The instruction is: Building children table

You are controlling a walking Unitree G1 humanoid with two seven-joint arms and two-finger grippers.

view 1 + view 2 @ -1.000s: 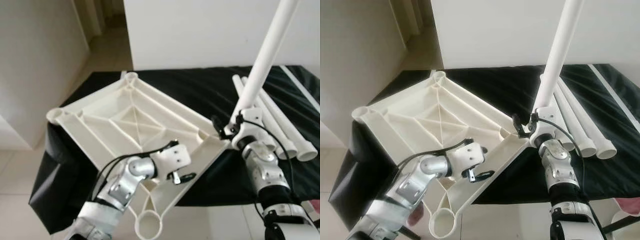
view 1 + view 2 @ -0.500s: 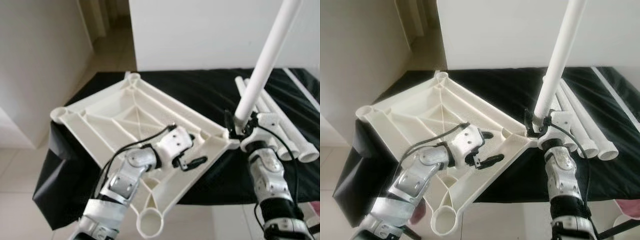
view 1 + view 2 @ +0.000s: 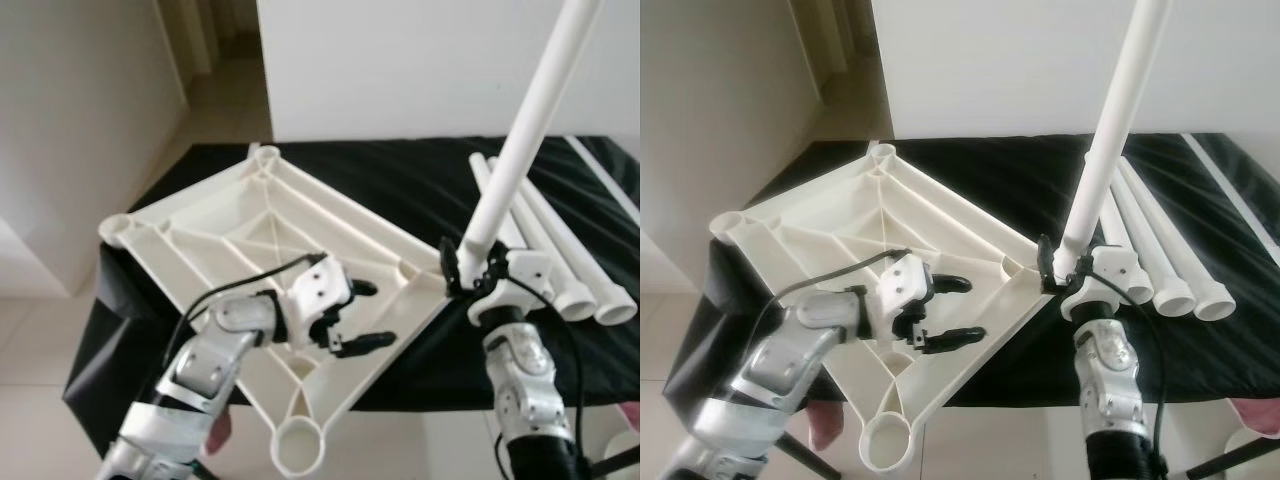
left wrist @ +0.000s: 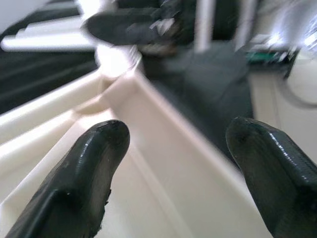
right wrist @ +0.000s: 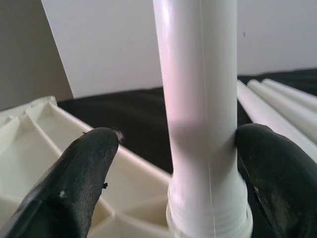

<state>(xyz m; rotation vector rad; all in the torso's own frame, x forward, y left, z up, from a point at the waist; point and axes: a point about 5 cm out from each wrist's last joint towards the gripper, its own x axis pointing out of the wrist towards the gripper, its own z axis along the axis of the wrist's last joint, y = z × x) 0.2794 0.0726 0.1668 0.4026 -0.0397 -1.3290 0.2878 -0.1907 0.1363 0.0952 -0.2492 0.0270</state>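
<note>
Two grippers are working an upturned tabletop (image 3: 250, 240): the right gripper (image 3: 1072, 272) is open around a light, slippery leg (image 3: 1110, 130) near its base at the three o'clock corner, while the left gripper (image 3: 940, 310) is hovering released over stiff ribs.

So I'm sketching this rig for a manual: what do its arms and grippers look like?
Both arms are jointed silver metal segments with black bands. The left gripper and right gripper each have a white housing, two long glossy black fingers with rounded tips, and thin black cables looping outside.

left end effector (image 3: 358, 315) open over tabletop (image 3: 230, 235); right end effector (image 3: 470, 275) around leg (image 3: 525, 130).
</note>
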